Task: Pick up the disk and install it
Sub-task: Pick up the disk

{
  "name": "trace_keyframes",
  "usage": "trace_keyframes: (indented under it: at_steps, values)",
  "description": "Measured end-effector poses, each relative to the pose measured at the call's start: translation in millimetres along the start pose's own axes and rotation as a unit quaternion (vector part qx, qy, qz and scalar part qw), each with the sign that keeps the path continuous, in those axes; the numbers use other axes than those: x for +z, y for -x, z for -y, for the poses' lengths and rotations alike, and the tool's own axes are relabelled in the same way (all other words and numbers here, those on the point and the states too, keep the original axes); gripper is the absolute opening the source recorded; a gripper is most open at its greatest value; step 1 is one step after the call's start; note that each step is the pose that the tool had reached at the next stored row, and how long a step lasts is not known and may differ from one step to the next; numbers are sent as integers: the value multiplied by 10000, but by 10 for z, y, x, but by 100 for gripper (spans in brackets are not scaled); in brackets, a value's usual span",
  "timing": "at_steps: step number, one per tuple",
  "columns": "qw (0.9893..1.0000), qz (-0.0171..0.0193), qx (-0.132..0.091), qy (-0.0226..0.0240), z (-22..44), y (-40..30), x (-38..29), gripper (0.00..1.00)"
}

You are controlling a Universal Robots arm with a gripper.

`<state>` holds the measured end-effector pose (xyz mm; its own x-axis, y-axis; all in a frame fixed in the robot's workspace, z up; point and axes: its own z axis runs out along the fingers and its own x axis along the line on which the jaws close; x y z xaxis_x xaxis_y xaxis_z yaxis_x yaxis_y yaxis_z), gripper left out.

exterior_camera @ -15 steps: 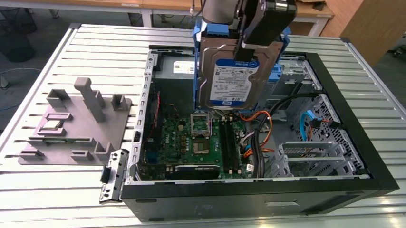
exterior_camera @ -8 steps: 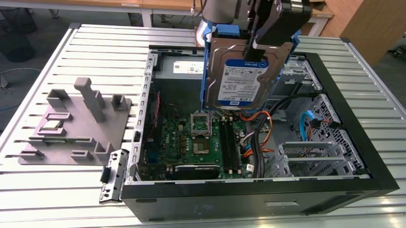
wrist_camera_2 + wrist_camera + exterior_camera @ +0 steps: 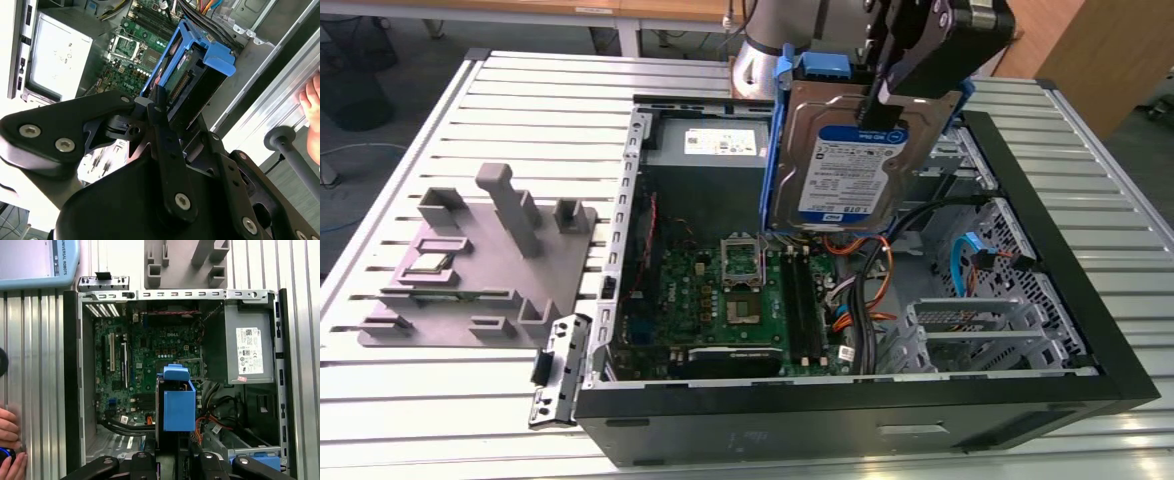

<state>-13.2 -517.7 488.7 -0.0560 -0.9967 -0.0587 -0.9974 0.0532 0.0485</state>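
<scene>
Exterior view is showing the disk hanging upright above the open computer case, clear of everything inside it, with its label facing outward and its blue rails running down both long edges. The gripper is pinching it at the upper end, jaws pressed against the two flat faces. This grip is probably leaving the lower end and the rails free to slide into a slot.

In the second wrist view the fingers are clamping the disk with its green circuit side turned toward the camera.

The case is lying on its side on the slatted table with the panel off, so its inside is opening upward and the arm is getting to it from above. Below the disk, the green board is covering the case floor. The grey power box is sitting at the far end of the case, and a perforated metal cage is standing toward the exterior view's right.

A grey block with posts is resting just beside the case on the exterior view's left. In the first wrist view a person's hand is waiting well apart from the case.
</scene>
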Motion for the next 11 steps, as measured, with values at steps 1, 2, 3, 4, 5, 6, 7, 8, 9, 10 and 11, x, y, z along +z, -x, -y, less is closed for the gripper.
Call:
trace_keyframes:
  at_steps: [1, 2, 3, 4, 5, 6, 7, 8, 9, 10, 11]
  values:
    - [10000, 0, 1, 0, 0, 0, 0, 35]
    - [10000, 0, 1, 0, 1, 0, 0, 35]
    - [10000, 0, 0, 0, 2, 0, 0, 35]
    - [10000, 0, 0, 0, 2, 0, 0, 35]
    - [10000, 0, 0, 0, 3, -1, -1, 35]
    - [10000, 0, 0, 0, 4, -7, -1, 35]
    - [10000, 0, -1, 0, 6, -16, -1, 35]
    - [10000, 0, -1, 0, 7, -28, -3, 35]
    - [10000, 0, -1, 0, 11, -57, -4, 35]
    - [10000, 0, 0, 0, 13, -72, -5, 35]
    - [10000, 0, 0, 0, 18, -106, -7, 35]
